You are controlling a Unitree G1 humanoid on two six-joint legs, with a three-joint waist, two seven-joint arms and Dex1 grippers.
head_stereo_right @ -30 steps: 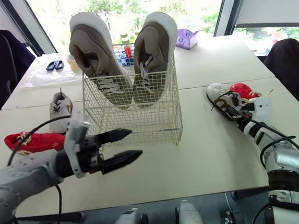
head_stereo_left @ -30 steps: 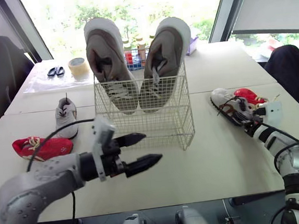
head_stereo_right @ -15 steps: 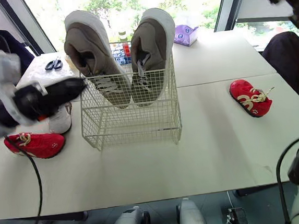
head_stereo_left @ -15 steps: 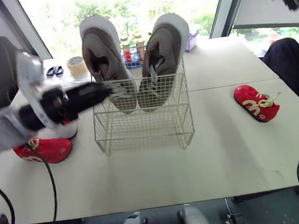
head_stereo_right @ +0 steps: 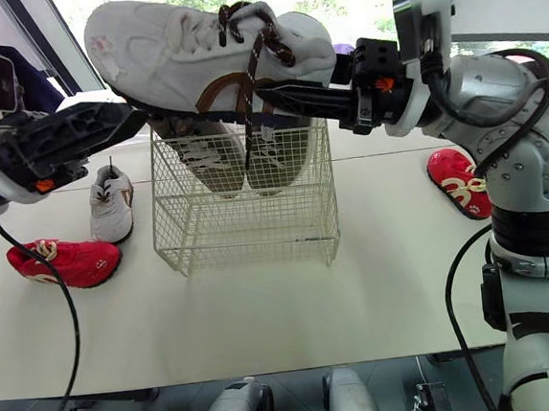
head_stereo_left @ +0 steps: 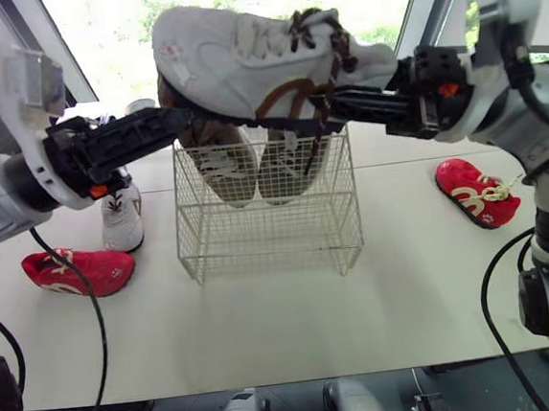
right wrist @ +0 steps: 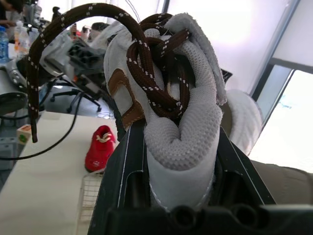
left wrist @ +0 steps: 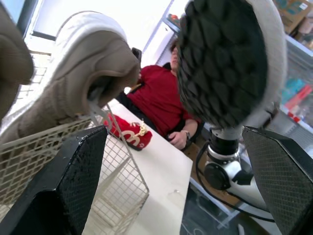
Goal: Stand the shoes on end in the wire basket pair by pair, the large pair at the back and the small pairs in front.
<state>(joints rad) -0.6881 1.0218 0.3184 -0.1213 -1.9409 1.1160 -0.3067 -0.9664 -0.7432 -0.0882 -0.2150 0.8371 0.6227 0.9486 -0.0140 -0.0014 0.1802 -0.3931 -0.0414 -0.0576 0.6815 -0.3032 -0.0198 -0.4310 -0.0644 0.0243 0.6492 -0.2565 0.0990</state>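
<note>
Head view: right gripper (head_stereo_right: pixel 289 98) is clamped on the white shoe (head_stereo_left: pixel 242 59). The shoe lies roughly level in its jaws, up in the air. Left gripper (head_stereo_left: pixel 166 119) has its jaws apart, tips at the shoe's far end; can't tell if they touch it. Straight below both jaws is the wire basket (head_stereo_left: pixel 267 225), with the large pair (head_stereo_left: pixel 215 167) standing on end in its back half. On the table outside the basket, the left red shoe (head_stereo_left: pixel 78 271) and small white shoe (head_stereo_left: pixel 121 214) lie below and outboard of the left jaws. The right red shoe (head_stereo_left: pixel 475 193) lies below the right wrist.

Left wrist view: fingers (left wrist: pixel 68 181) are spread wide, with the white shoe's sole ahead of the gap. Basket and one large shoe are beside one finger. A person in red (left wrist: pixel 164 103) sits beyond.

Right wrist view: the white shoe is wedged between both fingers (right wrist: pixel 122 196), brown laces (right wrist: pixel 151 73) looping ahead.
</note>
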